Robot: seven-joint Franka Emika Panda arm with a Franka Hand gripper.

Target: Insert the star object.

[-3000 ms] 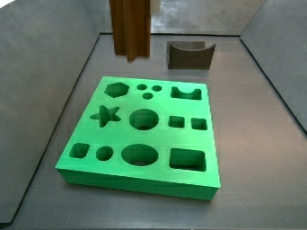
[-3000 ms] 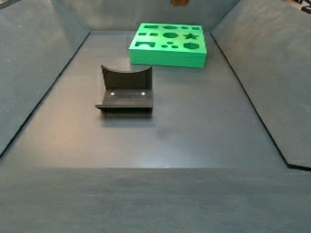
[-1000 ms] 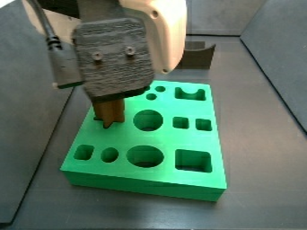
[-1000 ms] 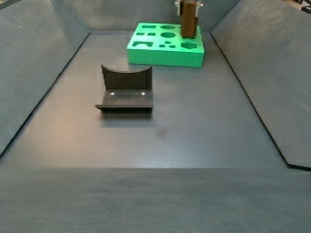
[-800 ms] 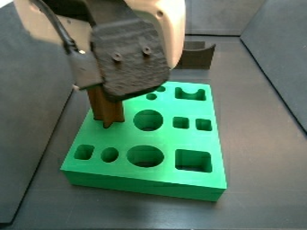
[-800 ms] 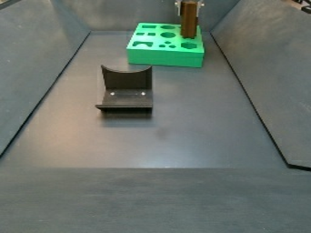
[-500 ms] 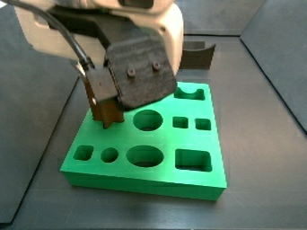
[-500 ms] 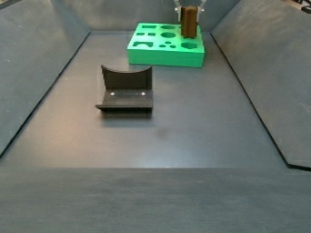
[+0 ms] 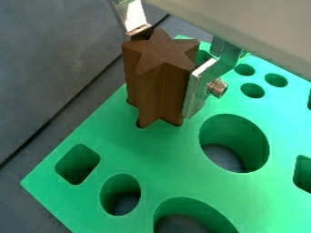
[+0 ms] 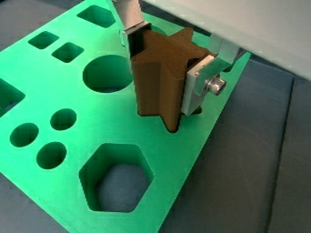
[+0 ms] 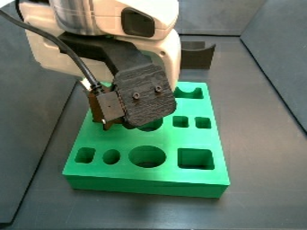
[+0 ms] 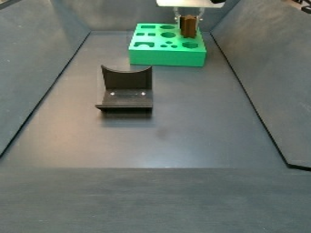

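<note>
The star object (image 9: 155, 80) is a tall brown star-section peg, upright, also in the other wrist view (image 10: 162, 73). My gripper (image 9: 165, 73) is shut on it, a silver finger plate (image 9: 199, 80) on each side; it shows likewise in the other wrist view (image 10: 162, 77). The peg's lower end sits in the mouth of the star hole of the green board (image 9: 85, 196). In a side view the arm hides most of the peg above the board (image 11: 204, 186). In the other side view the peg (image 12: 190, 28) stands on the board (image 12: 165, 58) under the gripper (image 12: 190, 11).
The board has several other holes, among them a large round hole (image 9: 232, 142) beside the peg and a hexagon hole (image 10: 115, 177). The dark fixture (image 12: 125, 89) stands on the grey floor away from the board, also seen behind the arm (image 11: 199, 54). Grey walls surround the floor.
The gripper has come down with the peg onto the board's star hole. The arm's body now covers more of the board in a side view.
</note>
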